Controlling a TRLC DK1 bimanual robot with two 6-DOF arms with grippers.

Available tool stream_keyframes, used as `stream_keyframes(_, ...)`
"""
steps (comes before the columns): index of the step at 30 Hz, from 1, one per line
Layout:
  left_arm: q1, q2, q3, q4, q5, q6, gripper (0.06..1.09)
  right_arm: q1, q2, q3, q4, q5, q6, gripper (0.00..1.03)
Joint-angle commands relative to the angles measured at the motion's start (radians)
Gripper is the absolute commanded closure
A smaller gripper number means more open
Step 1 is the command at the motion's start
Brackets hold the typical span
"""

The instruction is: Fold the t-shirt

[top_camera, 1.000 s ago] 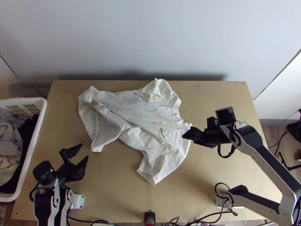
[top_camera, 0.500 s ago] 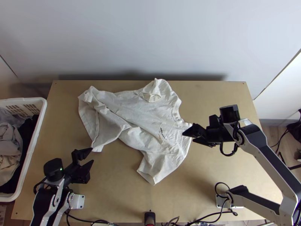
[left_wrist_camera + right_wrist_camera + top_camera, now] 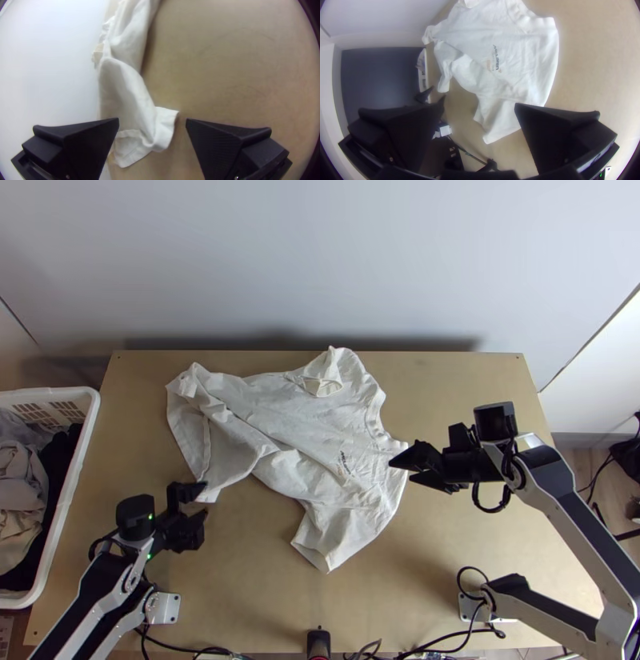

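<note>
In the top view the white t-shirt lies loosely spread and wrinkled, its hem end bunched at the left and the collar toward the right. My left gripper is open at the shirt's lower left corner; in the left wrist view that corner shows between the fingers of the left gripper. My right gripper stands beside the collar at the shirt's right edge. In the right wrist view the right gripper is open, with the shirt's printed front beyond it.
A white basket with clothes stands at the table's left side. Bare wood of the table lies to the right of the shirt. Cables run along the near edge, and a wall rises behind the far edge.
My left gripper has moved right to the shirt's lower left corner, and its fingers are still wide apart. My right arm has shifted slightly to the right. The shirt lies as before.
</note>
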Motion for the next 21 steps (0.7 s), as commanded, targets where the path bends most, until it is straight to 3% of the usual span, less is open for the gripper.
stream_keyframes(1, -0.009, 0.109, 0.038, 0.077, -0.028, 0.011, 0.11, -0.007, -0.022, -0.019, 0.001, -0.007, 0.001, 0.05)
stream_keyframes(8, 0.002, 0.170, 0.040, 0.125, -0.034, 0.047, 0.11, -0.008, -0.022, -0.007, 0.001, -0.008, 0.002, 0.05)
stream_keyframes(17, 0.026, 0.391, 0.057, 0.330, -0.089, 0.116, 0.11, -0.020, -0.036, 0.001, 0.001, -0.016, 0.010, 0.05)
stream_keyframes(18, 0.028, 0.420, 0.058, 0.360, -0.108, 0.120, 0.16, -0.022, -0.036, 0.004, 0.001, -0.016, 0.011, 0.05)
stream_keyframes(19, 0.028, 0.443, 0.061, 0.380, -0.112, 0.122, 0.29, -0.024, -0.038, 0.007, -0.001, -0.016, 0.011, 0.05)
stream_keyframes(21, 0.031, 0.451, 0.061, 0.381, -0.108, 0.146, 0.75, -0.027, -0.039, 0.013, -0.002, -0.016, 0.011, 0.05)
